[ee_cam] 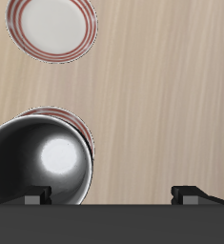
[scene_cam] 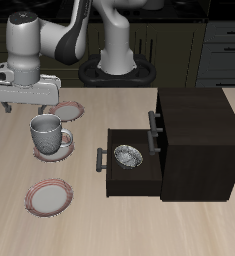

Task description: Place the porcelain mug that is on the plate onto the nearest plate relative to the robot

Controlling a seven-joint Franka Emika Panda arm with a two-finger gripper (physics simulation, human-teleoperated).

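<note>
While the porcelain mug (scene_cam: 45, 132) stands upright on the plate (scene_cam: 61, 150) in the middle of the row of three saucers, the pincer (scene_cam: 27, 100) hangs above it and a little toward the worktop's back, not touching it. In the wrist view the mug (ee_cam: 42, 162) shows from above, its glossy hollow offset to one side of the gap between the two fingertips (ee_cam: 190, 193), which stand wide apart with nothing between them: the pincer is released. The nearest plate (scene_cam: 63, 109) lies farther back, close to the robot's base, and a third saucer (scene_cam: 48, 197) lies near the front edge of the worktop (scene_cam: 19, 230). Beside them a dark cabinet (scene_cam: 194, 140) has its drawer (scene_cam: 124, 172) pulled out, holding a small patterned bowl (scene_cam: 127, 156).
</note>
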